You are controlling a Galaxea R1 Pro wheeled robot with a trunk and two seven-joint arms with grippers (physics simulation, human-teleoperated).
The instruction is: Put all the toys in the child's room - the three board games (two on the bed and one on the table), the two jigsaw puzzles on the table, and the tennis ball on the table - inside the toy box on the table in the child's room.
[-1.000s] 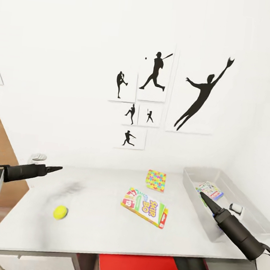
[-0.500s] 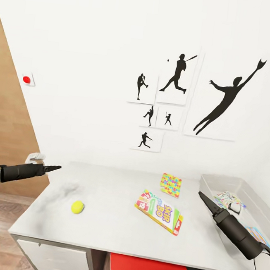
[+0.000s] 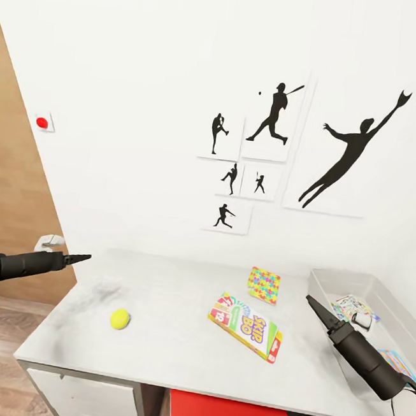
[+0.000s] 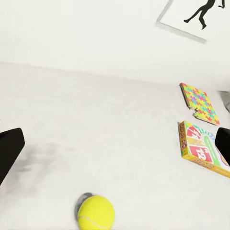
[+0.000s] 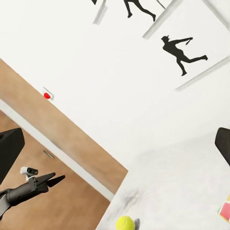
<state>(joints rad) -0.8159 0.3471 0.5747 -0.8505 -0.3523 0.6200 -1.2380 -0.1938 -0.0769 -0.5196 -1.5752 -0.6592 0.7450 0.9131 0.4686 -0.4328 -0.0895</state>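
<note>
On the pale bench, the tennis ball sits lower left, the board game centre, the jigsaw puzzle above it, the toy box at right. Left claw and right claw are open, empty.

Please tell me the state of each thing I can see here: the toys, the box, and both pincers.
Tennis ball: resting free on the table, not held.
Skip-Bo board game: lying flat on the table, outside the toy box.
Jigsaw puzzle: flat on the table, outside the box.
Toy box: open, already holding some printed toys.
Left pincer: empty, open.
Right pincer: empty, open.
</note>
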